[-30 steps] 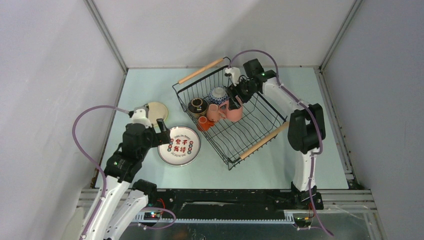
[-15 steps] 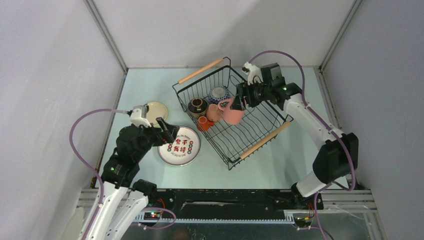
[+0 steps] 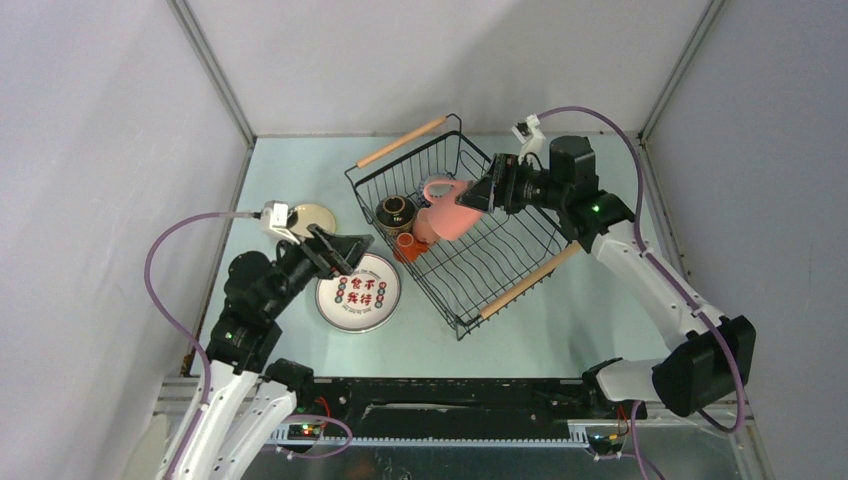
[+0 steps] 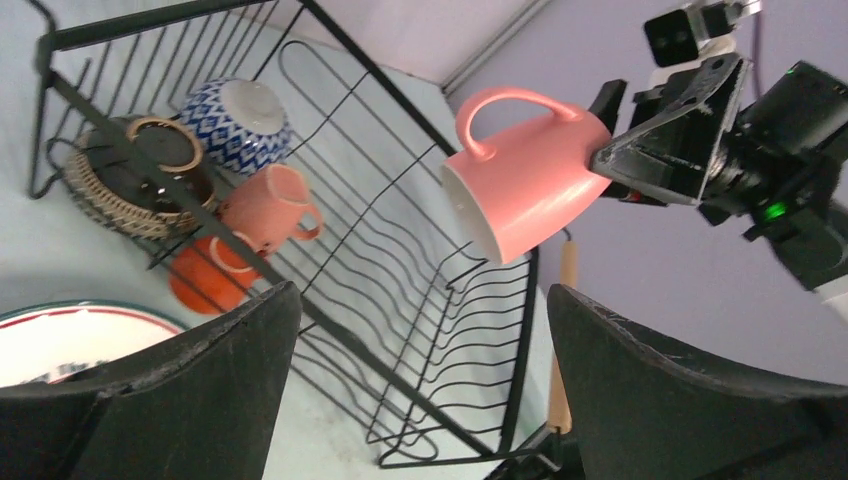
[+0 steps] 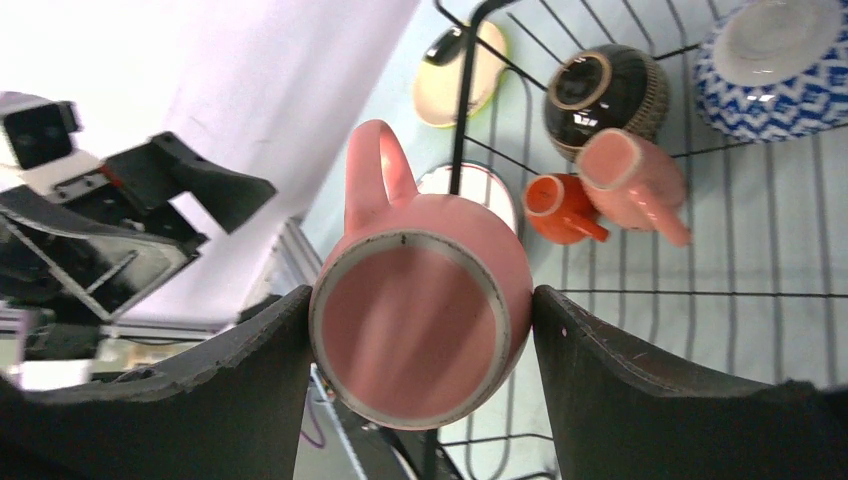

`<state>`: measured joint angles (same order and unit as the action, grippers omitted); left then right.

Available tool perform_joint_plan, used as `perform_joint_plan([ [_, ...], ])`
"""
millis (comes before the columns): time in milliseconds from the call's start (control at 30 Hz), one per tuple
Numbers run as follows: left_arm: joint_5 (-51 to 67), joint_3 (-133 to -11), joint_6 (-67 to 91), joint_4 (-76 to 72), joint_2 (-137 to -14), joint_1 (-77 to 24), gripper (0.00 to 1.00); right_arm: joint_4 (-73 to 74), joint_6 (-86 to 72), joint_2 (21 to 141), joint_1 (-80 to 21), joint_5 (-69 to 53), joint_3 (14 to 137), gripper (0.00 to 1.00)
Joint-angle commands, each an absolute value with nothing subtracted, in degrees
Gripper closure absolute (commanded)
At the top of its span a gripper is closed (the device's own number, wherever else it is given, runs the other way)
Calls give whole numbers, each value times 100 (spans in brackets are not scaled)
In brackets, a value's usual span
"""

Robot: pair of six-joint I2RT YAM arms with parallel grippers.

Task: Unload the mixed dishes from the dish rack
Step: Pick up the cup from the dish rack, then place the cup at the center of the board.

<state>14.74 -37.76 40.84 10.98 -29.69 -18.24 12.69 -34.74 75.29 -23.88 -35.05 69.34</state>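
Mug grip confirmed: your right tool pinches the pink mug across its base end. It holds the mug on its side in the air above the dish rack, handle uppermost in the left wrist view.

The right wrist view alone shows the mug's round underside set between both fingers. The top view mostly hides the blue patterned bowl behind the raised mug. The left wrist view shows that bowl foot-up in a corner of the rack, with a dark brown cup, a second pink mug and an orange cup beside it.

Your left tool stands spread wide and empty, outside the rack. It is over the edge of the lettered plate, which lies on the counter. The cream saucer lies farther from the rack.

A second ago the held mug sat low inside the rack among the other cups; it has since risen clear of them. Your left tool has swung nearer the rack.
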Motion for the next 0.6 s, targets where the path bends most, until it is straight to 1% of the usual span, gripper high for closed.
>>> perform_joint_plan([
  [0,1956,-3680,4752,-71,-3134,-1857,1,-149,-4467,7187,-2683,-3791,6971,96],
  [133,2013,-3578,5078,-686,-3228,-1924,0,-684,-4946,7074,-2912,-3683,6716,97],
  [400,1980,-3387,5469,-1590,-3430,-2191,3,-2436,-6202,7169,-3272,-3508,6167,97],
  [567,1940,-3334,5696,-1966,-3607,-2367,6,-2934,-6510,7407,-3548,-3497,6091,97],
])
